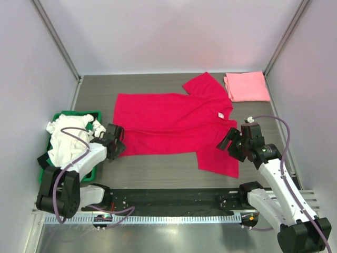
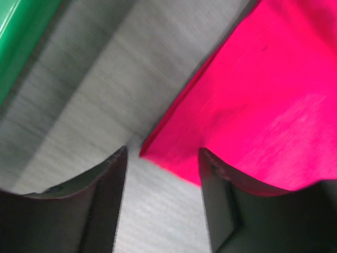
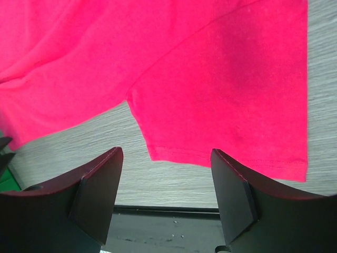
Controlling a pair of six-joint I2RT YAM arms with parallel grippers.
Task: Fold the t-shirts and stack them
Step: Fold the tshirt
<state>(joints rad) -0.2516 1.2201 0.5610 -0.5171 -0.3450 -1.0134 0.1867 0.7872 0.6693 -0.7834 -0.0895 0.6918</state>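
Observation:
The crimson-red t-shirt (image 1: 168,121) lies spread flat on the table, its white neck tag (image 1: 221,114) toward the right. A light pink shirt (image 1: 246,86) lies folded at the back right. A white shirt (image 1: 66,139) is bunched in the green crate (image 1: 79,114). My left gripper (image 1: 117,141) is open and empty at the red shirt's near left corner (image 2: 158,153). My right gripper (image 1: 230,143) is open and empty above the shirt's near sleeve (image 3: 226,105).
The green crate stands at the left edge of the table and shows in the left wrist view (image 2: 21,37). A black rail (image 1: 174,200) runs along the near edge. Grey walls enclose the table on three sides.

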